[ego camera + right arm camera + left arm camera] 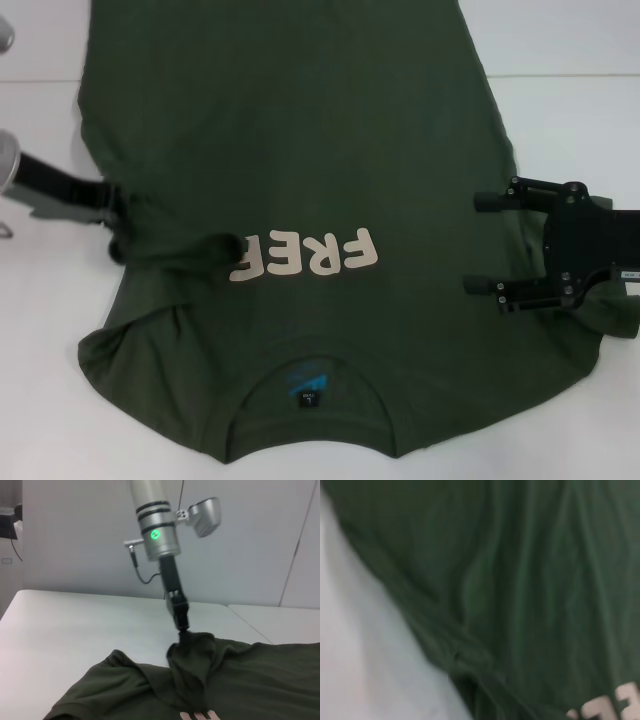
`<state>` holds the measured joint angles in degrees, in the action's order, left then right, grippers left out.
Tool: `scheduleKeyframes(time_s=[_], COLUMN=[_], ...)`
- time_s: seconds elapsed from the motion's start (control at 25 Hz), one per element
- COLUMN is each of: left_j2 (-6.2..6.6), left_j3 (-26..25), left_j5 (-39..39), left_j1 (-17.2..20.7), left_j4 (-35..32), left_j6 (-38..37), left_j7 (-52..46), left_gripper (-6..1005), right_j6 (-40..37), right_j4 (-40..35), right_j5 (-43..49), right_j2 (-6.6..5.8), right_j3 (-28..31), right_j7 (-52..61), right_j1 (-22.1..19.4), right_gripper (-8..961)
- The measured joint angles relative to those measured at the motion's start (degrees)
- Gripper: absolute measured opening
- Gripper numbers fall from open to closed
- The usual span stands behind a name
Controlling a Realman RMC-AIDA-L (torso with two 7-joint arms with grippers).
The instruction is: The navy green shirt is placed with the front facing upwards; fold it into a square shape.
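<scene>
Olive shirt (300, 160) in left claw (122, 222)

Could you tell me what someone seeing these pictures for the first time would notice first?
The navy green shirt fills most of the white table, its cream FREE lettering facing the robot and collar nearest it. The left gripper pinches the shirt's left edge and bunches a fold over the lettering's end; the right wrist view shows that cloth lifted into a peak. The right gripper hovers open at the shirt's right edge.
</scene>
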<state>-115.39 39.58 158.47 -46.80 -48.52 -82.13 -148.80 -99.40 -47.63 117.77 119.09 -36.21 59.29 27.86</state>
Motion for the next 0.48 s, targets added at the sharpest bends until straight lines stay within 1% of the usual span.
scheduleKeyframes(time_s=[0.16, 0.28, 0.48], left_j2=[0.34, 0.37, -0.23], left_j3=[-0.4, -0.6, -1.1], left_j5=[-1.3, -2.4, -5.5], left_j1=[-2.4, -3.6, -4.3], left_j4=[-0.2, -0.3, -0.8], left_j6=[0.2, 0.9, 3.4], left_j7=[-2.4, -4.4, -7.7], left_gripper=[39, 40, 42], right_j6=[0.0, 0.0, 0.0], right_j4=[0.0, 0.0, 0.9], right_j5=[0.0, 0.0, 0.0], right_j2=[0.0, 0.0, -0.15], right_j3=[0.0, 0.0, 0.3], right_j7=[-0.8, -1.1, -2.0], right_j1=[-0.3, -0.5, -0.7], right_gripper=[914, 915, 915])
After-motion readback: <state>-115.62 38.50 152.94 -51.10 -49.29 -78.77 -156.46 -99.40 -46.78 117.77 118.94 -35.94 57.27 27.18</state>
